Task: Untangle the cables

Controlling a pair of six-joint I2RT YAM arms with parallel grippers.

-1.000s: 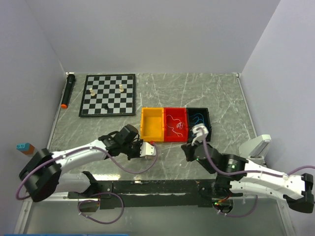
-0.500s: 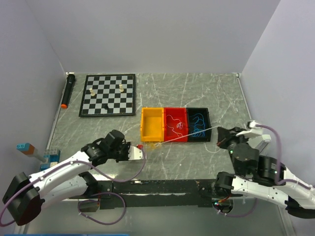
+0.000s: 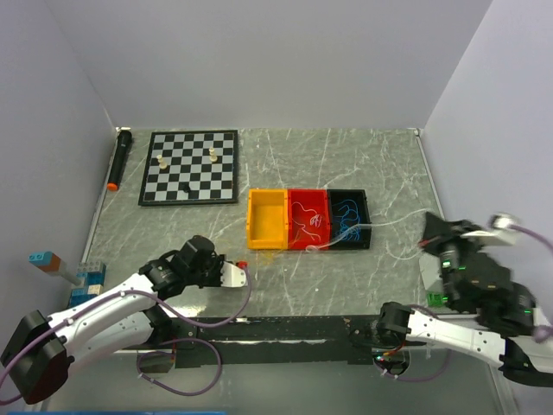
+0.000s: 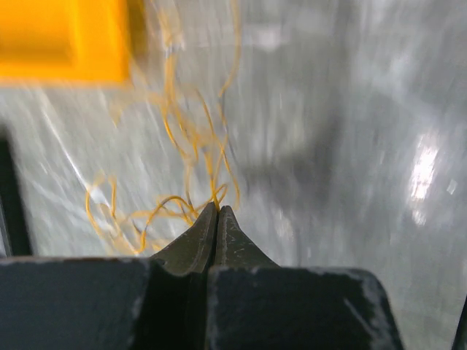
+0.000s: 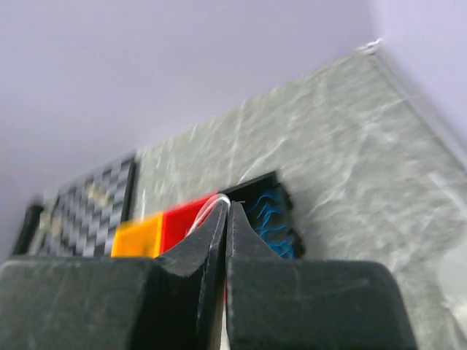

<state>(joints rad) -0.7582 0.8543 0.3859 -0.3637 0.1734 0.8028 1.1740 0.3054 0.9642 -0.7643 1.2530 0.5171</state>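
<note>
- The left gripper is seen with its jaws pressed together on the yellow cable. The loose loops of that cable are spread on the table just in front of the yellow bin.
- The right gripper is likewise closed tight, with a thin white cable pinched at its tips. That strand is drawn from the near wall of the red bin toward the table's right edge.
- The blue cable is left lying inside the black bin, untouched by either gripper.
- The pulling apart of yellow and white is judged to be done.
  - The two pinches have been drawn in opposite directions, toward the left and right edges, the right one raised high.
  - Jerks are to be avoided, since strands this thin may slip from the tips or drag a bin along.
  - If a loop is seen to tighten into a knot, the tension should be eased first.
- Three cable colours are counted: yellow, white and blue. Whether the white curl inside the red bin belongs to the held strand cannot be told.
- Three bins are counted in a row near the table's middle, and two grippers.
- One chessboard is counted near the far left corner, with a few pieces whose number cannot be fixed.
</note>
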